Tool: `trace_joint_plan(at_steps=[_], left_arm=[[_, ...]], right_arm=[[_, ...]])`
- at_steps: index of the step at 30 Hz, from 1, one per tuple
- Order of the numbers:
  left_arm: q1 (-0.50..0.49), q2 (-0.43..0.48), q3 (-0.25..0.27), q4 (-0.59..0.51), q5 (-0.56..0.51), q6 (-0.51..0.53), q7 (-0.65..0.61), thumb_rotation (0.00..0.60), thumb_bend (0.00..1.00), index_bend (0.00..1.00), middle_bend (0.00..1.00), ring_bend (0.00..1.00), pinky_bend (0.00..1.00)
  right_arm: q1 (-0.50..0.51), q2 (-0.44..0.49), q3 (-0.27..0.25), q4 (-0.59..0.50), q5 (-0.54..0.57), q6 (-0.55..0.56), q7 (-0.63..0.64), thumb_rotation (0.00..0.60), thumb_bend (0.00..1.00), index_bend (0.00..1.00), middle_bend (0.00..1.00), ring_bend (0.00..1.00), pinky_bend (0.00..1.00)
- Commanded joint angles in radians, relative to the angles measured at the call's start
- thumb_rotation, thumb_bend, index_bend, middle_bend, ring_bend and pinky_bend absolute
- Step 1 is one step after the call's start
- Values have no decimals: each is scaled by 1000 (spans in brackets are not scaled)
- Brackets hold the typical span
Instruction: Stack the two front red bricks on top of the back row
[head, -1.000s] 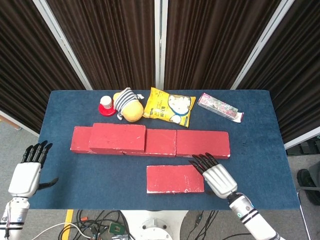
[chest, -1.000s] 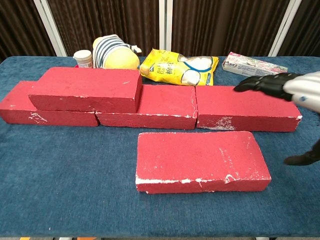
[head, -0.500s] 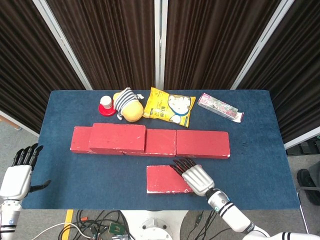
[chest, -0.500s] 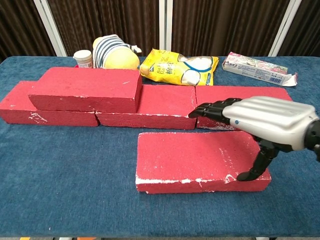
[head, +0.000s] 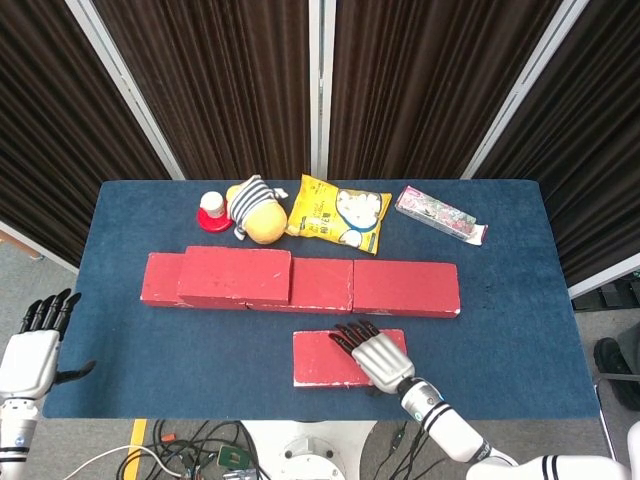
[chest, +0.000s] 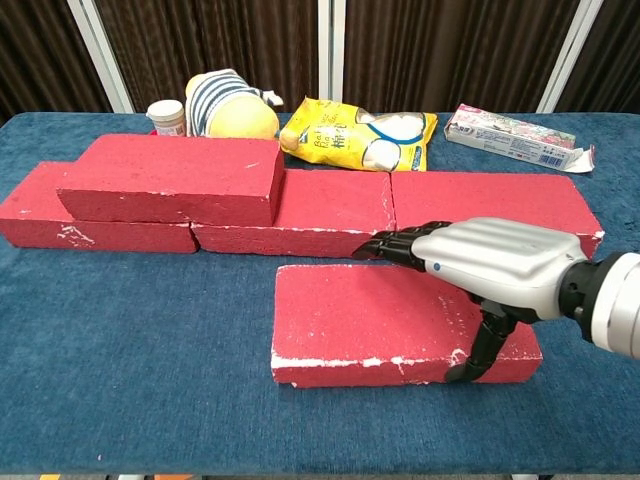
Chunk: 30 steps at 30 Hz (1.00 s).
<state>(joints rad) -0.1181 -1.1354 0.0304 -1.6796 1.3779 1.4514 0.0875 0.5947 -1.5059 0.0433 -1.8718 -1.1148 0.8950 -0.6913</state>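
Your right hand (chest: 490, 268) lies across the right part of the front red brick (chest: 370, 320). Its fingers (chest: 395, 243) stretch flat over the top face toward the back row (chest: 480, 212), and the thumb (chest: 478, 352) hooks down the near face. The brick sits flat on the table (chest: 130, 340), so the grip straddles it but is not yet clamped; I cannot tell whether the fingertips actually press on the far edge.

Just past your fingertips runs the back row, with one red brick already stacked (chest: 170, 178) on its left end, well to the left of your fingers. Your left hand (head: 32, 348) hangs off the table's left edge, fingers apart and holding nothing.

The main risk is the off-centre hold. About a third of the brick's length lies to the left of your fingers, so if you lift from here the left end will likely sag and the brick may twist out between thumb and fingers. The top face looks dusty and chipped, which would not help friction.

A second risk: your fingertips are close to the back row's near face. Closing or pushing forward could jam them in that gap or shove the row.

Beyond the row sit a snack bag (chest: 355, 135), a plush toy (chest: 232, 105) and a small bottle (chest: 166, 116); an overshoot when placing could knock them.
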Motion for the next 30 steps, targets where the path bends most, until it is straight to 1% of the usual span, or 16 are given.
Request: trace_joint_plan(at_steps=[1,12,21,30], left_arm=[[4,-4,-7,12,-5,-4,9,600,92,31,0,0,0],[12,-3,-20,34,-5,-23,-22,600,92,31,0,0,0],[18,-5,-29,48,1,-30,-37,600,93,30,0,0,0],[22,-8,-33,56,3,-39,-45,600,93,31,0,0,0]], right_arm=[[16,-16,-2,13,22,1,0,600,0,0,0,0,0],[50,-66,-6,61,92,12,26,600,0,0,0,0,0],[50,-94,-8,97,95,36,89,600,0,0,0,0,0],[58,-107,-14,121,103,32,133,600,0,0,0,0,0]])
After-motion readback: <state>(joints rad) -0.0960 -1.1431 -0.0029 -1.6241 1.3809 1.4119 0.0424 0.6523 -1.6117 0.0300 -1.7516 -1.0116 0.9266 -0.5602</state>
